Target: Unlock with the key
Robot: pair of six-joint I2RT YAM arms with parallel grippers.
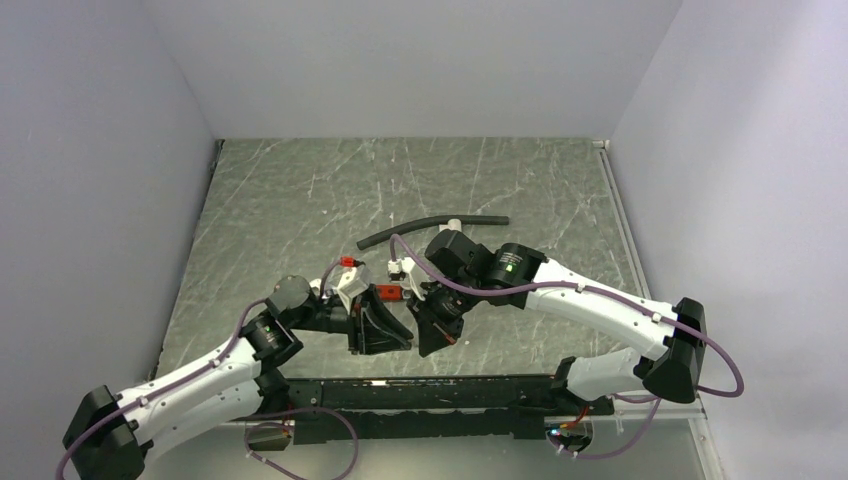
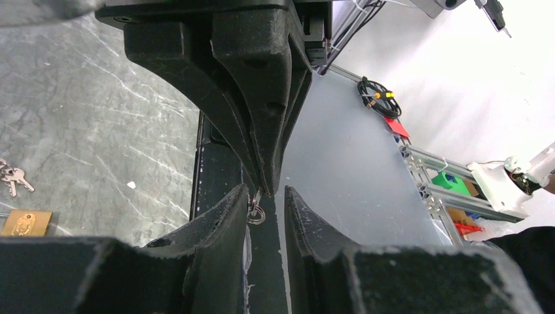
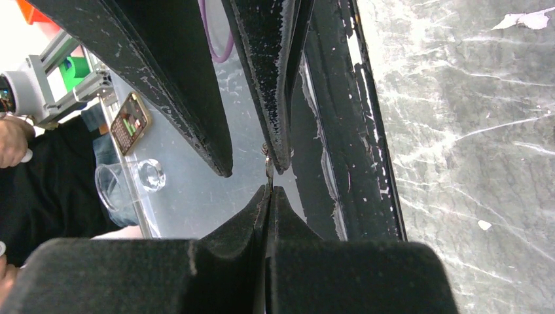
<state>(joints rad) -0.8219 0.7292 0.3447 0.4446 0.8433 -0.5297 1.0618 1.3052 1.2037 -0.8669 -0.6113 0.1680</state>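
Two arms meet tip to tip over the table's near edge

The left gripper (image 1: 403,337) and right gripper (image 1: 427,340) point at each other, tips close together, well above the grey marbled table (image 1: 290,200); behind them lies a slightly bent black foam tube (image 1: 485,219); a black rail (image 1: 440,386) runs along the near edge; pale walls (image 1: 90,150) enclose three sides.

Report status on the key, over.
Right gripper shut on the key. Left gripper open, jaws either side of the key. Padlock lies apart on the table, key not in it.
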